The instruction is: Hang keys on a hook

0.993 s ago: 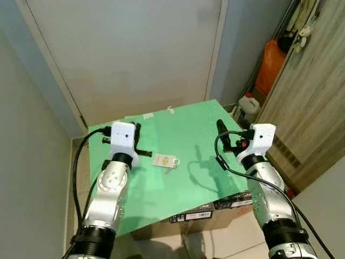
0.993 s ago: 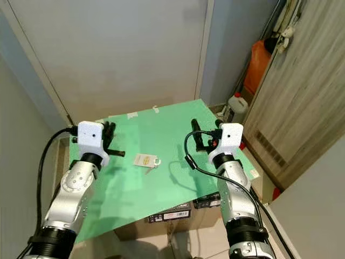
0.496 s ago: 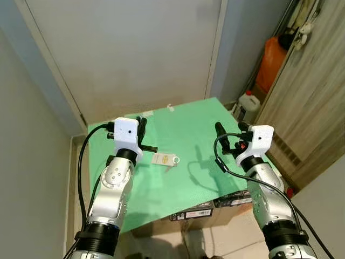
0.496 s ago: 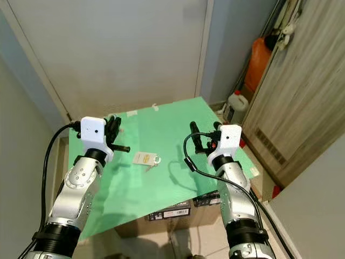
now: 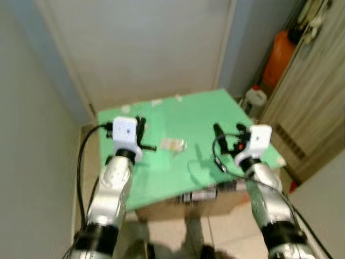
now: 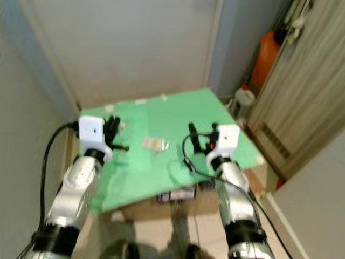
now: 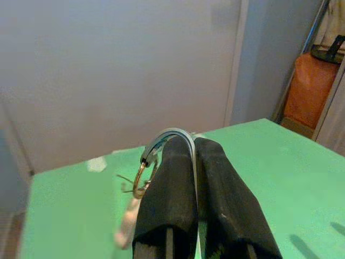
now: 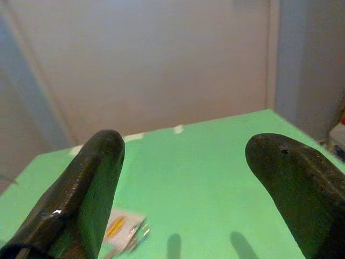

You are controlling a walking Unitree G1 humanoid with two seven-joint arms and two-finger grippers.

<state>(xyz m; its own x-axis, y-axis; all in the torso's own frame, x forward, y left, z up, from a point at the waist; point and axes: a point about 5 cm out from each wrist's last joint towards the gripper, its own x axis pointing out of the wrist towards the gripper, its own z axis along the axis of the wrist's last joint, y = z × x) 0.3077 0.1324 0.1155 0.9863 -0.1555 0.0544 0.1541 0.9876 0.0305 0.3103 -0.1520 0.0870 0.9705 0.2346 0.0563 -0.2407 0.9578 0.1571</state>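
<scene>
My left gripper is shut on a silver key ring; a small gold ring hangs beside its fingers. In the blurred eye views that gripper is raised over the left side of the green table top. A white tag with keys lies flat on the table between the arms and is also seen as the tag in the right wrist view. My right gripper stands open above the table's right part, its jaws wide apart with nothing between them.
The green top rests on cardboard boxes. A pale door stands behind the table. An orange container and a white jug sit at the right, beside a wooden cabinet. A grey wall is close on the left.
The whole picture has shifted and blurred, so the camera is moving. The left gripper has drifted back toward the table's near edge. The tag lies where it was.
</scene>
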